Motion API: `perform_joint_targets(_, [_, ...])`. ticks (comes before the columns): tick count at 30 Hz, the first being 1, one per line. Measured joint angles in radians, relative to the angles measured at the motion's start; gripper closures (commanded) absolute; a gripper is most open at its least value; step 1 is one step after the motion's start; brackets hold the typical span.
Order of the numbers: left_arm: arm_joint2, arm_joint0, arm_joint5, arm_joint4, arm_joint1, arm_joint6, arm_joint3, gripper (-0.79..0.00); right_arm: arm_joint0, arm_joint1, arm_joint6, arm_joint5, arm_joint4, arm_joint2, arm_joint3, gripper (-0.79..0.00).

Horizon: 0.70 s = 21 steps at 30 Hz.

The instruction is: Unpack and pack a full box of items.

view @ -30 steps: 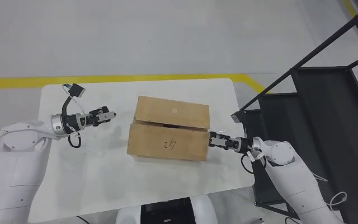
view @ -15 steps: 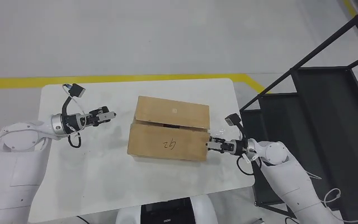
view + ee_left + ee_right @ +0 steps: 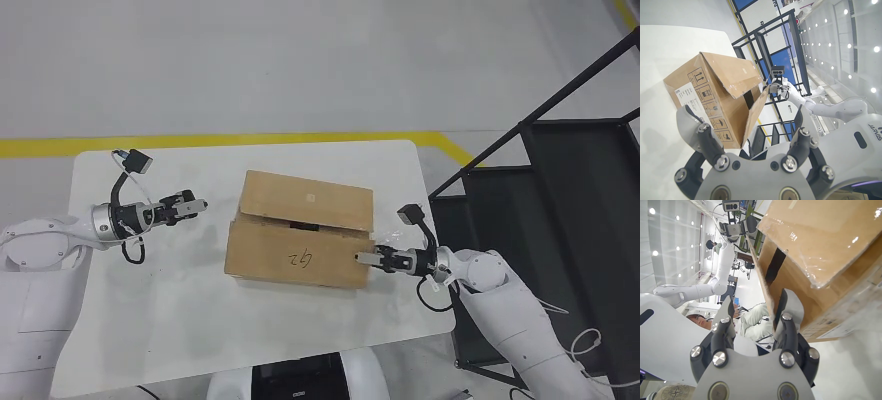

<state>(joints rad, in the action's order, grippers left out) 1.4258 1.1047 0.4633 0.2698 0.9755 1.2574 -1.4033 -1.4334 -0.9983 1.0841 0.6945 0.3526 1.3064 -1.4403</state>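
A brown cardboard box (image 3: 300,240) stands in the middle of the white table (image 3: 150,310), its two top flaps loose. The near flap (image 3: 755,111) is tilted up off the opening, with a dark gap beneath it. My right gripper (image 3: 365,257) is at the box's right end, open, with the corner of that flap (image 3: 762,281) between its fingers; one finger (image 3: 787,302) is under the flap, against the box wall. My left gripper (image 3: 190,207) hovers to the left of the box, apart from it, open and empty (image 3: 744,117).
A black metal rack (image 3: 540,200) stands just past the table's right edge, close to my right arm. A yellow floor line (image 3: 200,142) runs behind the table. There is bare table left of and in front of the box.
My right gripper has slid left onto the box's right end and taken the near flap's corner between its fingers; that flap has lifted slightly. The left arm has not moved.
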Motion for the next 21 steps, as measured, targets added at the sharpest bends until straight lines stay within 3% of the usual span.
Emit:
perform_joint_targets(10, [0.0, 0.0, 0.0, 0.0, 0.0, 0.0, 0.0, -0.785, 0.017, -0.003, -0.012, 0.012, 0.028, -0.028, 0.015, 0.0])
perform_joint_targets(21, [0.0, 0.0, 0.0, 0.0, 0.0, 0.0, 0.0, -0.785, 0.121, -0.016, 0.063, -0.021, 0.076, -0.153, 0.032, 0.0])
